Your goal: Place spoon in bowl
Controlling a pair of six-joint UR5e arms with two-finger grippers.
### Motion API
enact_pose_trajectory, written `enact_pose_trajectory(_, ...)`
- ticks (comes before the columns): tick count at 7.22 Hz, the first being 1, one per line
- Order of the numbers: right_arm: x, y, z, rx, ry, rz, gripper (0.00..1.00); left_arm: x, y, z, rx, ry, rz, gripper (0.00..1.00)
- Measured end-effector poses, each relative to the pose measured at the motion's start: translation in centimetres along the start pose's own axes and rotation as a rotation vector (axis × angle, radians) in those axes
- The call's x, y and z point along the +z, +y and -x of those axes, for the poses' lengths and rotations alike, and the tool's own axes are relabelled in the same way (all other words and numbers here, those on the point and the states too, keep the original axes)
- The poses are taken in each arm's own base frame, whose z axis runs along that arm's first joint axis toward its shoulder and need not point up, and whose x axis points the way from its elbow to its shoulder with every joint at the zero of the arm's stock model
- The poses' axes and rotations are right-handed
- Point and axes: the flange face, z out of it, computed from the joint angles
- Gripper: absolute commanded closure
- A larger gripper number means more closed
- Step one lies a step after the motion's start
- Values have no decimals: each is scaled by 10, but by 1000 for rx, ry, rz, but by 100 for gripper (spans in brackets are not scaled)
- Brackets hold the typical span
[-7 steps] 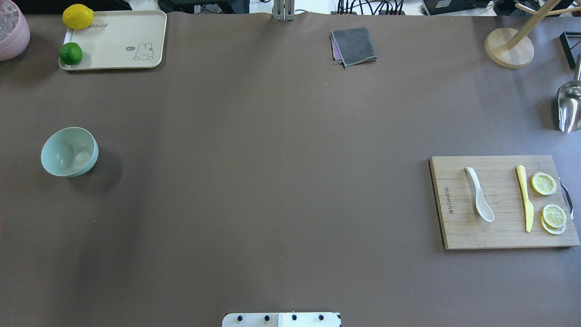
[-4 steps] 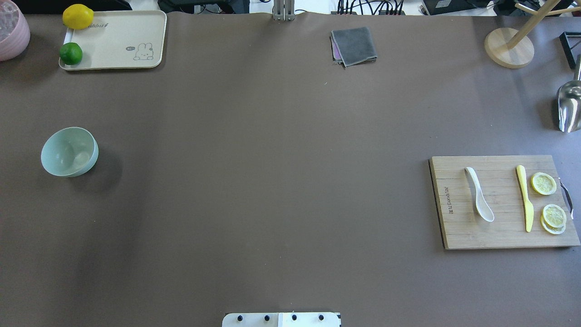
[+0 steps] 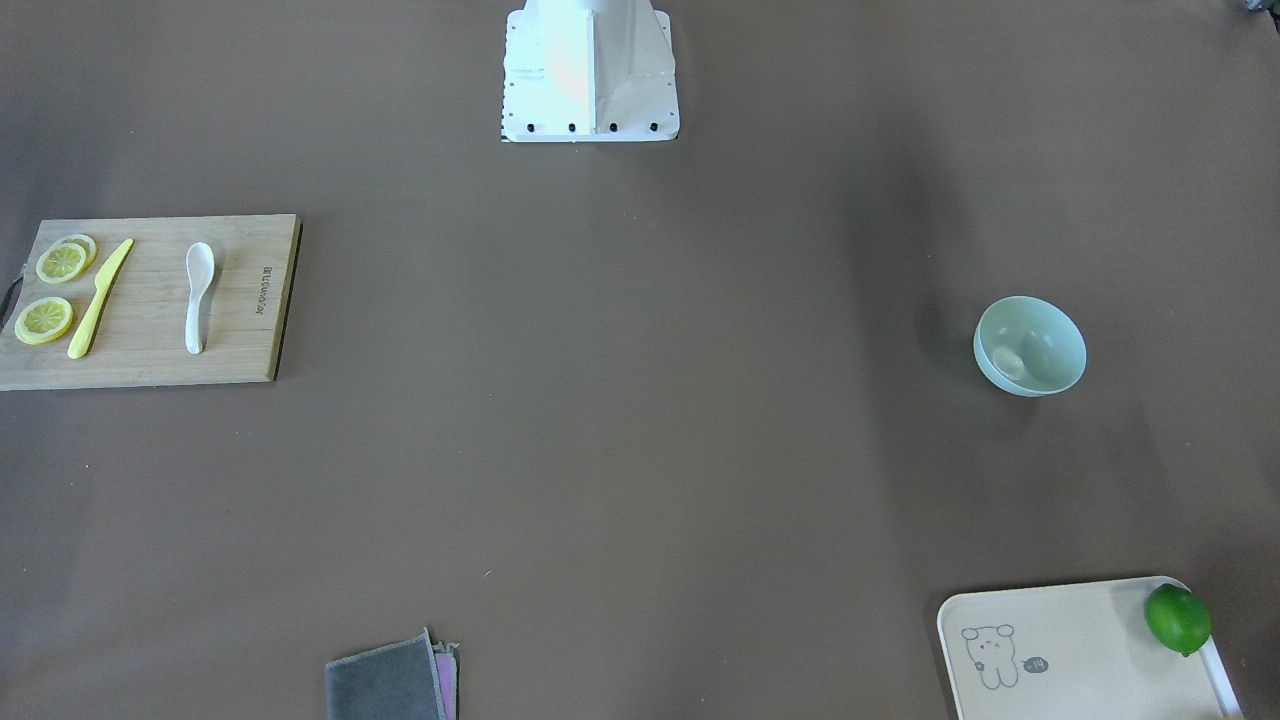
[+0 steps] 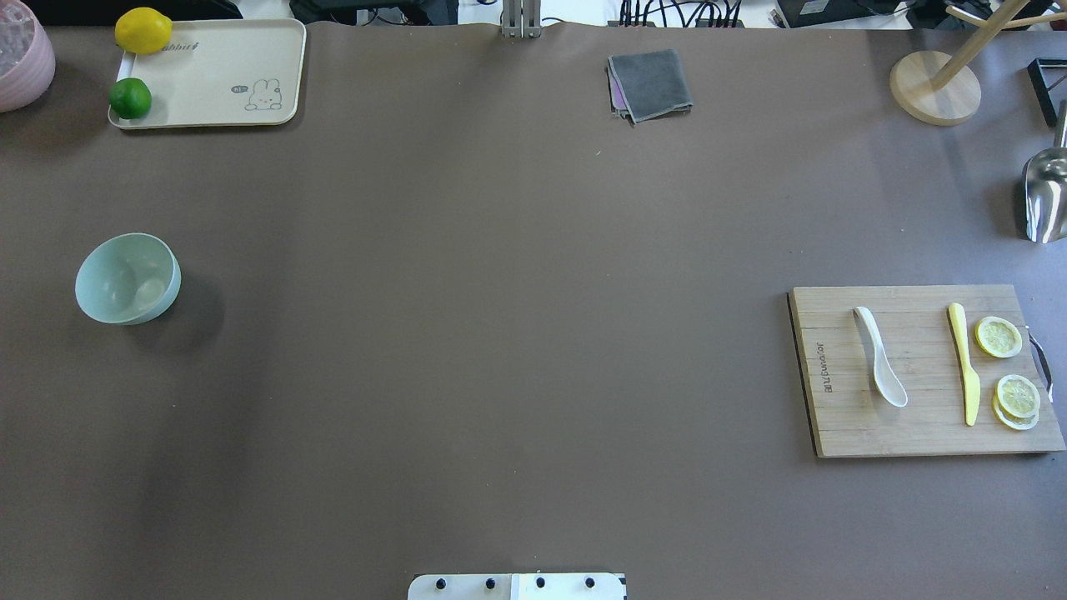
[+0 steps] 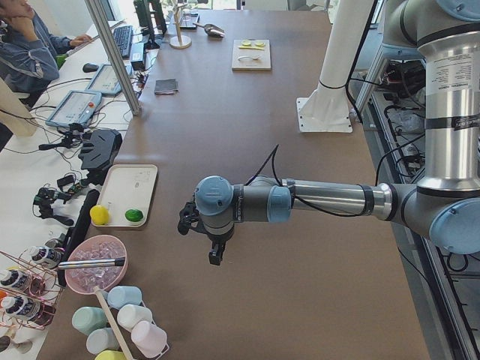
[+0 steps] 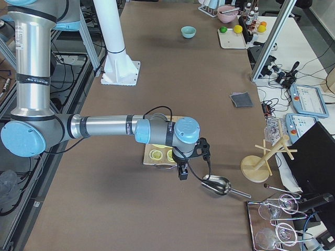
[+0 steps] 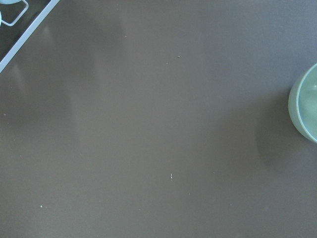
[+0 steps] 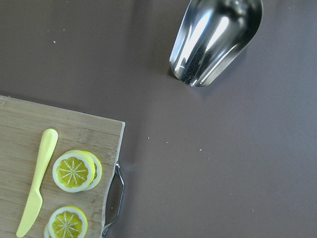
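The white spoon [image 4: 880, 367] lies on a wooden cutting board [image 4: 842, 417] at the right, scoop toward the robot; it also shows in the front view [image 3: 198, 295]. The mint-green bowl [image 4: 127, 278] stands upright and alone at the left, and shows in the front view [image 3: 1030, 346] and at the left wrist view's right edge [image 7: 307, 104]. My left gripper [image 5: 216, 255] hangs above the table near the bowl's end. My right gripper [image 6: 181, 172] hangs by the board's outer edge. Both show only in side views, so I cannot tell whether they are open or shut.
On the board lie a yellow knife [image 4: 965, 367] and lemon slices [image 4: 999, 337]. A metal scoop [image 4: 1046, 196] and wooden stand [image 4: 934, 87] are at the back right. A grey cloth [image 4: 650, 83] and a cream tray [image 4: 217, 75] with a lime and lemon are at the back.
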Motion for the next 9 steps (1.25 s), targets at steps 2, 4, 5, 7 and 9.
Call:
enact_pose_trajectory(2,-1,0,1,-2,0,-2,0,0,0,0,-1,0,0,2)
enact_pose_trajectory(4,0,0,1,-12,0,-13,0,1,0,1,-1,0,1,2)
enact_pose_trajectory(5,0,0,1,-16,-4,-17,0,1,0,1,-2,0,1,2)
enact_pose_trajectory(7,1,-1,2,-17,-13,-19,0,-2,-3,-3,7,7,-7,2)
enact_pose_trajectory(9,1,-2,6,-22,-47,-28,0,-10,-13,-10,42,1,-38,2)
